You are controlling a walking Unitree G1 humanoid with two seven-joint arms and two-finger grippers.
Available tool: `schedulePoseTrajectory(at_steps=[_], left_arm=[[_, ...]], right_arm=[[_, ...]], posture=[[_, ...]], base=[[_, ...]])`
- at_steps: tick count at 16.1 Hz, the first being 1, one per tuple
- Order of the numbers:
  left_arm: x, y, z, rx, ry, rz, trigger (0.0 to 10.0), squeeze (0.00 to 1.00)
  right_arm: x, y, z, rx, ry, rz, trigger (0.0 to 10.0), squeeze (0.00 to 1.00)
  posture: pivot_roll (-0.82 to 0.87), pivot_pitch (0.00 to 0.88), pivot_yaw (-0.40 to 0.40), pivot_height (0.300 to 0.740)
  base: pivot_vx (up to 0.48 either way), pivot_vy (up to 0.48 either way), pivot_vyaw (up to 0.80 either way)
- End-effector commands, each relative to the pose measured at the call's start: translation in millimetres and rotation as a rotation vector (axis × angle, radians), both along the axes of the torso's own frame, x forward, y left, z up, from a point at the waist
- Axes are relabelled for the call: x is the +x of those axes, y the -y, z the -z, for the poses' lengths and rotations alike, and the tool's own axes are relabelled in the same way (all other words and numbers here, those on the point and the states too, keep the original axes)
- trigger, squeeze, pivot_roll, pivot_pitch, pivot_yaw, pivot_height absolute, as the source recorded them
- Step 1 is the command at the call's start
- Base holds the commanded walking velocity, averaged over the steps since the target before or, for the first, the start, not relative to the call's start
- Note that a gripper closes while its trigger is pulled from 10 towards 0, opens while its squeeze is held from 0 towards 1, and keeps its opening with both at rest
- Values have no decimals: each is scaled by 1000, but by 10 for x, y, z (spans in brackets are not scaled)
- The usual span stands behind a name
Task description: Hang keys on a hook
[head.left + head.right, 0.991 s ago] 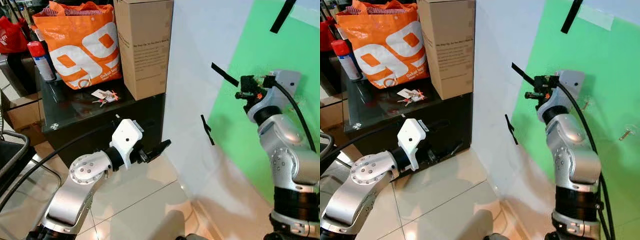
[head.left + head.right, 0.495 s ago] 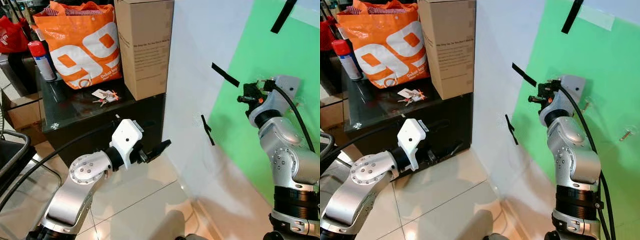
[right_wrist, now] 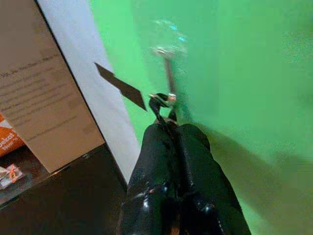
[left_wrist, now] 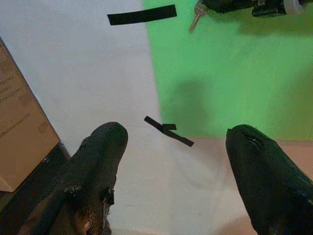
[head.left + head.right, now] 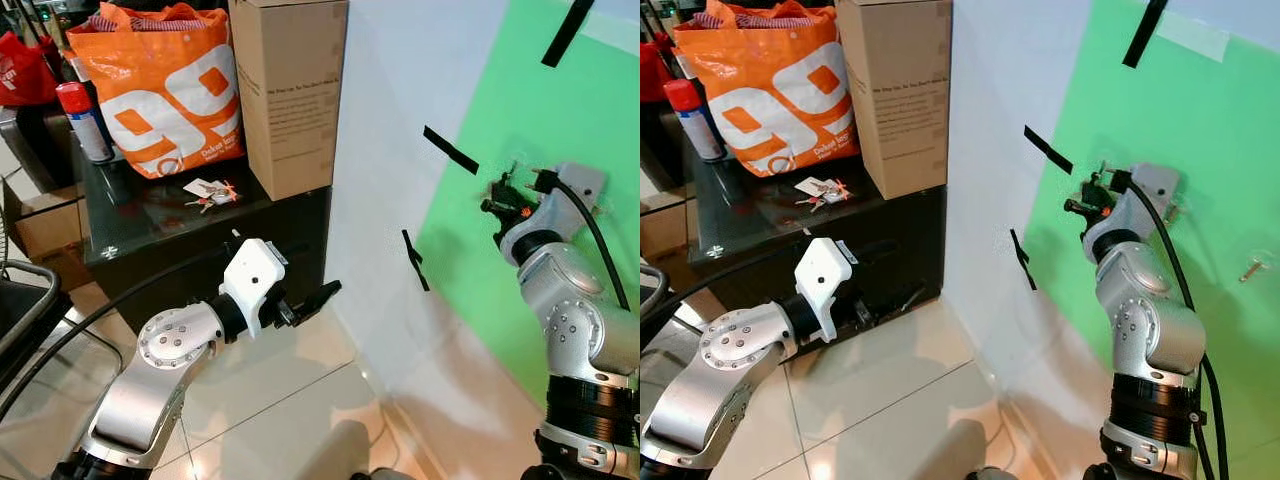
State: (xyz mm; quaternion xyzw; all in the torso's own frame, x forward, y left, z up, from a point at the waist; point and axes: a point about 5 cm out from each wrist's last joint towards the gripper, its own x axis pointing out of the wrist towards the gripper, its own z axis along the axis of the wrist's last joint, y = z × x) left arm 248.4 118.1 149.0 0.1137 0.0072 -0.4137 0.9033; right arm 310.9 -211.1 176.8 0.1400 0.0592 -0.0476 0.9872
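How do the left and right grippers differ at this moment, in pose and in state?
The right gripper is raised against the green sheet, while the left gripper is held at about the same height, away from the sheet. The right gripper's fingers are shut on the key ring beside the clear hook; the left gripper's fingers are spread and hold nothing. Both have two black fingers.

We see the key ring (image 3: 160, 99) pinched upright at fingertip level, touching a clear hook (image 3: 167, 54) on the green panel.
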Motion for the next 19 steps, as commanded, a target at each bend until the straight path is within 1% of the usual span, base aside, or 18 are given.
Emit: schedulePoseTrajectory(at_steps=[1, 4, 6, 8, 11, 12, 13, 14, 19], left_arm=[[2, 12, -13, 8, 0, 13, 10000, 0], [2, 14, -15, 6, 0, 12, 10000, 0], [4, 15, -18, 5, 1, 12, 10000, 0], [5, 13, -21, 6, 3, 13, 10000, 0], [6, 16, -23, 6, 4, 15, 10000, 0], [5, 17, -22, 7, 3, 16, 10000, 0], [4, 20, -19, 9, 2, 17, 10000, 0], [4, 21, -18, 10, 2, 17, 10000, 0], [5, 19, -13, 14, 0, 18, 10000, 0]], right_arm=[[-12, 40, 39, 26, -24, 18, 10000, 0], [-33, 93, 37, 48, -28, 40, 10000, 0], [-37, 79, 19, 54, -11, 26, 10000, 0], [-45, 7, -75, 59, 50, -23, 10000, 0], [-39, 1, -96, 69, 63, -26, 10000, 0], [-40, 4, -82, 64, 53, -26, 10000, 0], [-67, -7, 34, 19, -28, -42, 10000, 0], [-82, -10, 99, -1, -66, -45, 10000, 0], [-95, -35, 122, 18, -70, -48, 10000, 0]], posture=[[-31, 0, -24, 740], [-32, 0, -25, 740], [-31, 0, -24, 740], [-32, 0, -21, 740], [-32, 0, -20, 740], [-33, 0, -20, 740], [-33, 0, -21, 740], [-32, 0, -21, 740], [-31, 0, -19, 740]], base=[[0, 0, 0], [0, 0, 0], [0, 0, 0], [0, 0, 0], [0, 0, 0], [0, 0, 0], [0, 0, 0], [0, 0, 0], [0, 0, 0]])
